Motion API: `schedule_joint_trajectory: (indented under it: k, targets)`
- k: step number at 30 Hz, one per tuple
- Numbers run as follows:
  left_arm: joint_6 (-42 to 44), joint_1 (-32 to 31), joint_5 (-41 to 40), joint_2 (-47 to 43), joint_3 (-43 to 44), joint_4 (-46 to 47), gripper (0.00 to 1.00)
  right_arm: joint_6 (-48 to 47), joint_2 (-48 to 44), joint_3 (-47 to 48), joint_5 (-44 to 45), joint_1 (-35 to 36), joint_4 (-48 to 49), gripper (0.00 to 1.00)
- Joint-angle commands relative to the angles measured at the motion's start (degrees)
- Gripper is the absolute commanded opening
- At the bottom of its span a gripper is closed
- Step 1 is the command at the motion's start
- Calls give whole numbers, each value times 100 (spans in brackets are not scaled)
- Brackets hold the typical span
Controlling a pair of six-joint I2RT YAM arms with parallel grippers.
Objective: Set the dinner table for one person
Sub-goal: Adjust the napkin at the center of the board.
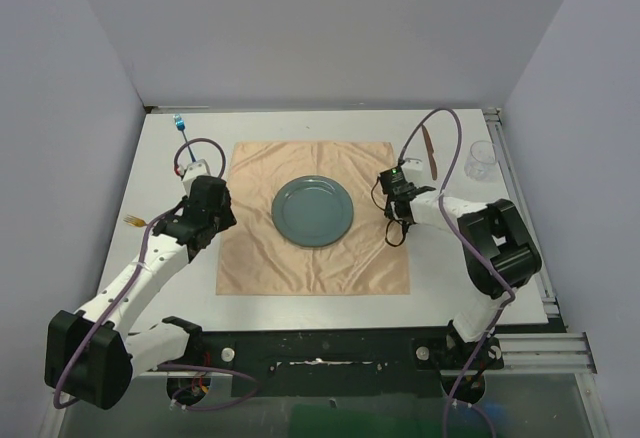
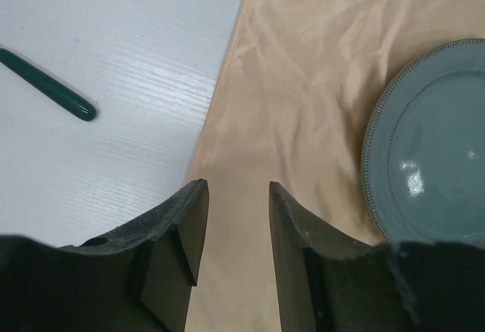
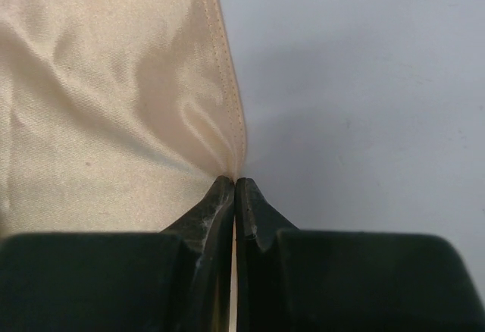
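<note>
The table [image 1: 440, 283] is big, flat and white; it is a rectangle and lies level; shiny metal rails [image 1: 516, 188] run along its right and near edges; up close its top shows thin lines, maybe wood grain; an orange cloth [image 1: 250, 248] covers its middle.

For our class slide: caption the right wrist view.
The right gripper pinches the peach cloth at its edge, on the dinner table.

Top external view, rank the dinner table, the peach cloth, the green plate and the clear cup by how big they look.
Largest to smallest:
1. dinner table
2. peach cloth
3. green plate
4. clear cup
</note>
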Motion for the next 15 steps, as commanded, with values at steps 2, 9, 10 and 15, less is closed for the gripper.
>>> schedule_joint_trajectory:
  k: [2, 9, 10, 15]
  targets:
    - [8, -21, -68, 18, 1, 226, 37, 96, -43, -310, 414, -49, -1060, 0]
    - [14, -21, -46, -9, -8, 226, 37, 13, 57, -254, 501, -84, -1044, 0]
    - [15, -21, -44, -5, -8, 226, 37, 5, 83, -223, 506, -93, -1056, 0]
    - [20, -21, -38, -9, 0, 217, 37, -52, 190, -80, 541, -99, -1088, 0]
